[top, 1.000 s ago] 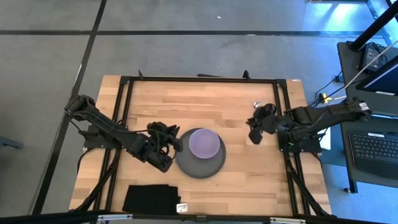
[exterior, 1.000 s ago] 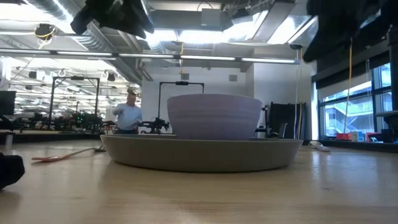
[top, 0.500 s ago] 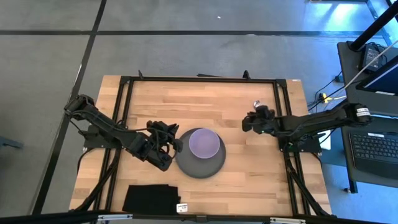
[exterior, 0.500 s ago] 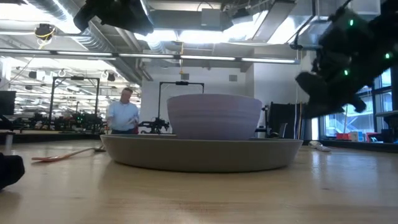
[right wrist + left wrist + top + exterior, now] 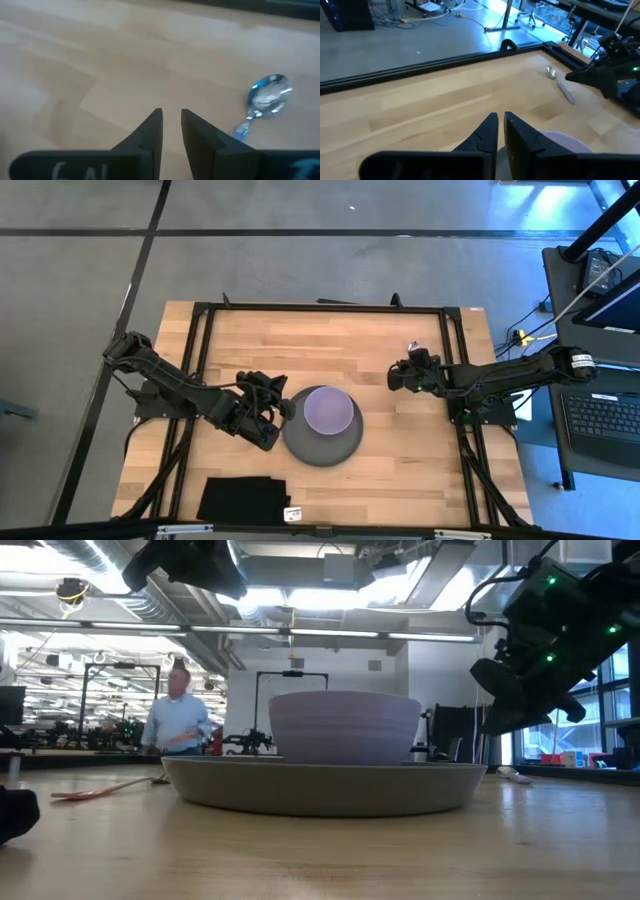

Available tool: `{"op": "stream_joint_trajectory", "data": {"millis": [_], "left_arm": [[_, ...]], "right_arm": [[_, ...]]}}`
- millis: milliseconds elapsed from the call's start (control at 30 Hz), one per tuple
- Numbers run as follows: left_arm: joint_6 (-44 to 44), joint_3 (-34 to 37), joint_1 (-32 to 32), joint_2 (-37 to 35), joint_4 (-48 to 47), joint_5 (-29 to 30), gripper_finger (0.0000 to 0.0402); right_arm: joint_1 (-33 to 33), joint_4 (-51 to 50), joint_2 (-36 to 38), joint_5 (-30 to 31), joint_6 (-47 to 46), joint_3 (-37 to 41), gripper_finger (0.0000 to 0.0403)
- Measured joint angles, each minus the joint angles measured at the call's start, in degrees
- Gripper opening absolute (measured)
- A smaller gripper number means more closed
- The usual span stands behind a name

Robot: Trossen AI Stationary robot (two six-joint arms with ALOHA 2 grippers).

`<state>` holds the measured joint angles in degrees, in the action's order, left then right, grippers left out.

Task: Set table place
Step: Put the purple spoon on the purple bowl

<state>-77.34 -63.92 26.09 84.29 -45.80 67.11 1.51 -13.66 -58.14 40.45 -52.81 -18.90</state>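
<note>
The dark grey plate [image 5: 322,442] lies on the table [image 5: 380,470] with the lilac bowl [image 5: 327,410] standing in it; both show in the low view, the plate [image 5: 325,785] and the bowl [image 5: 345,727]. My left gripper [image 5: 283,408] hovers shut at the plate's left rim, above the table [image 5: 501,119]. My right gripper [image 5: 394,377] hovers right of the plate, its fingers a narrow gap apart [image 5: 171,120], short of the spoon [image 5: 265,100]. The spoon [image 5: 412,346] lies flat near the far right. The orange-handled fork [image 5: 105,789] lies flat left of the plate.
A black folded cloth [image 5: 240,500] lies at the near left edge. The black rail frame [image 5: 320,308] runs around the tabletop. Bare wood lies between the plate and the far rail. A person [image 5: 175,725] walks in the room behind.
My right gripper has gone toward the table's far edge and a little left, toward the spoon, and has come down into the low view. My left arm has kept still. The person behind has walked left.
</note>
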Motion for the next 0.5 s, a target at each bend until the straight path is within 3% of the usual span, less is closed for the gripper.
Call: {"op": "stream_joint_trajectory", "data": {"millis": [500], "left_arm": [[0.0, 0.0, 0.2, 0.0, 0.0, -0.6, 0.0006]], "right_arm": [[0.0, 1.5, 0.0, -2.8, 2.3, 0.0, 0.0074]]}}
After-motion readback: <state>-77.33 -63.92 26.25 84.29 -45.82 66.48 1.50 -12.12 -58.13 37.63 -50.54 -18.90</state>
